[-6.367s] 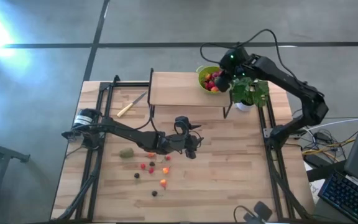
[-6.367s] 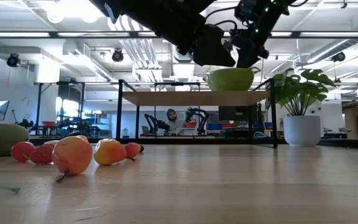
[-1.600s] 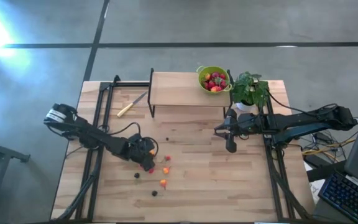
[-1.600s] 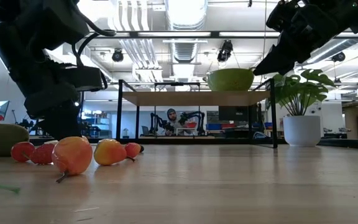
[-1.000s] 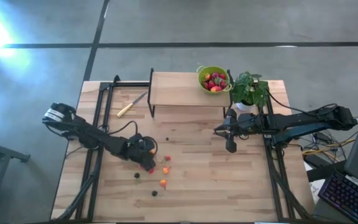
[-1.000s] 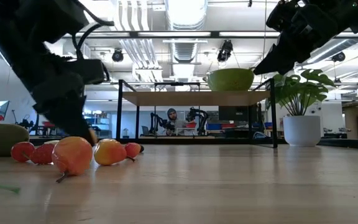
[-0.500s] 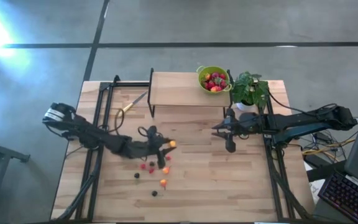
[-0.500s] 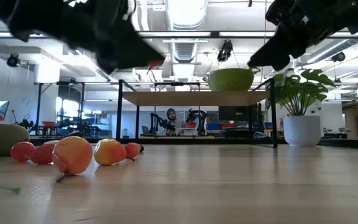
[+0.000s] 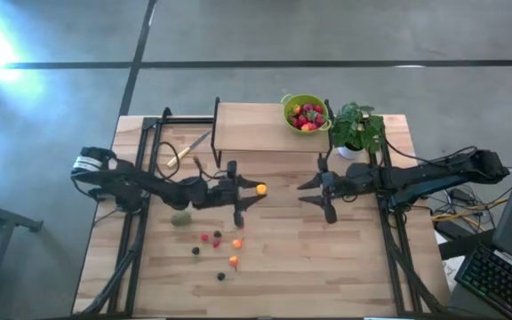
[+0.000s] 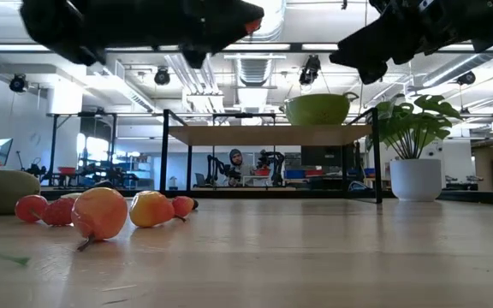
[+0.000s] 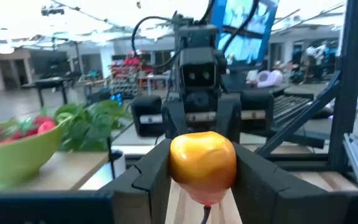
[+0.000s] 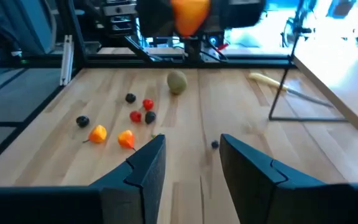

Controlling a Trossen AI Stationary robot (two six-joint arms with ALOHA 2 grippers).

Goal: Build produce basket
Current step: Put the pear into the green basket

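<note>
Produce basket (image 9: 305,113) sits on the raised shelf (image 9: 256,126), part filled. Left gripper (image 9: 254,189), held mid-table, pinches an orange fruit (image 11: 202,158), probably for handover. Right gripper (image 9: 308,192) faces it, fingers spread, empty. Remaining produce (image 9: 218,244) lies on the table (image 9: 327,267).

Past the right gripper's (image 12: 191,163) parted, empty fingers, berries (image 12: 124,138) and a kiwi-like fruit (image 12: 177,81) lie scattered on the table (image 12: 247,109).

Two dark, jointed arms
Matte black links trailing black cables; each hand has two blocky black fingers (image 12: 145,168).
</note>
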